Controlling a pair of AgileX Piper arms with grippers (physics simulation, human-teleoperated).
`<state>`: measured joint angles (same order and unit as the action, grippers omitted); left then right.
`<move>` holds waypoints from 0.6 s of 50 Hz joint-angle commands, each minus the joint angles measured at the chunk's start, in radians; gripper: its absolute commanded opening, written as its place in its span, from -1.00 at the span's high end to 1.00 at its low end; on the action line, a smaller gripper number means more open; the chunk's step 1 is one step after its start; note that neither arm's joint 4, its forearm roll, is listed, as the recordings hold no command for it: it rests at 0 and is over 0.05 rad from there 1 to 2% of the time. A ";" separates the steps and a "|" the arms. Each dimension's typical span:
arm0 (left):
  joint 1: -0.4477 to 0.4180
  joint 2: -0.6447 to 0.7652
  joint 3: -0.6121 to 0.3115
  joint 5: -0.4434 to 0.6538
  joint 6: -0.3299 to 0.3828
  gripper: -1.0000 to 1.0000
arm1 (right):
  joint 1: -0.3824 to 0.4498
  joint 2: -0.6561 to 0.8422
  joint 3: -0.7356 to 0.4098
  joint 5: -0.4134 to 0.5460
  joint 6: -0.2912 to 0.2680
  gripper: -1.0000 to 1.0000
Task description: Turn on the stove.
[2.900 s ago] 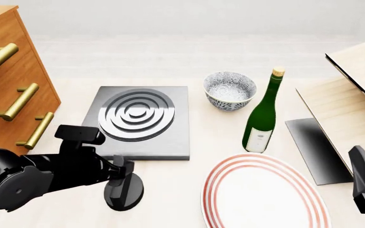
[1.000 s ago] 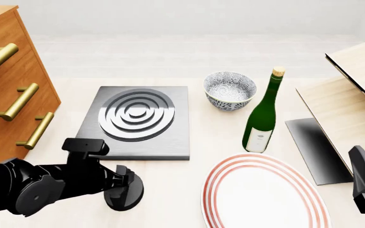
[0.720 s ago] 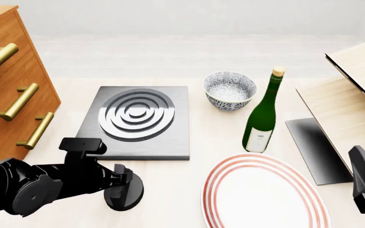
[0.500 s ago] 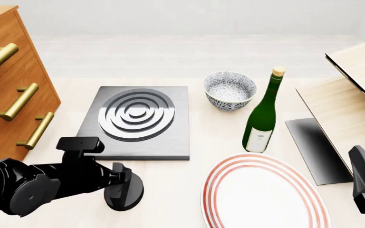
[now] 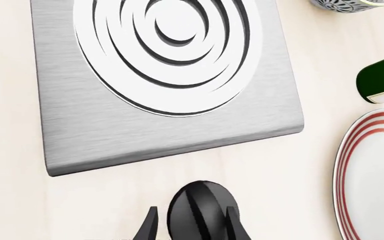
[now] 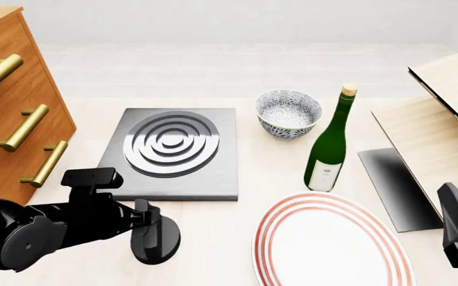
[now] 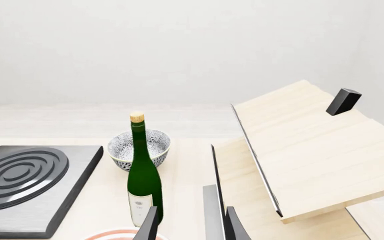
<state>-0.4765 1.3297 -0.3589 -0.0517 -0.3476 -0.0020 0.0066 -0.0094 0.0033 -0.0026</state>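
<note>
Stove [image 6: 173, 152]: lying flat on the pale table [image 6: 237, 220] left of centre in the front view, its silver burner rings [image 5: 168, 50] facing up; the drawer chest [image 6: 14, 101] is standing to its left and the patterned bowl [image 6: 288, 113] just beyond its far right corner.
Knob [image 5: 199, 215]: sitting on the table just off the stove's near edge, apart from the slab, black and round with a ridge across its top.
Left gripper [image 5: 192, 227]: reaching in low from the left and straddling the knob, one finger [image 5: 148, 230] showing on each side of it in the left wrist view.
Left jaws: standing narrowly apart around the knob; the fingers are lying close against its sides, but whether they are pressing on it I cannot tell.
Right gripper [image 7: 186, 226]: hanging at the near right corner of the table, well apart from the stove, pointing toward the bottle and the wooden stand [image 7: 305, 150].
Right jaws: standing a little apart, holding nothing.
Bottle [image 6: 330, 143]: standing upright, green with a cork, between the bowl and the wooden stand.
Plate [image 6: 328, 241]: lying flat at the near edge, white with red rings, right of the knob and near the bottle's base.
</note>
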 commanded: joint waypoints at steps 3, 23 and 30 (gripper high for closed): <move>0.041 -0.030 0.022 0.041 0.048 -1.00 | 0.000 0.000 0.000 0.000 0.000 -1.00; 0.048 -0.095 0.014 0.101 0.060 -1.00 | 0.000 0.000 0.000 0.000 0.000 -1.00; 0.056 -0.150 0.005 0.151 0.079 -1.00 | 0.000 0.000 0.000 0.000 0.000 -1.00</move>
<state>-0.4286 1.2365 -0.3476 0.0446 -0.2870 -0.0020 0.0067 -0.0094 0.0033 -0.0027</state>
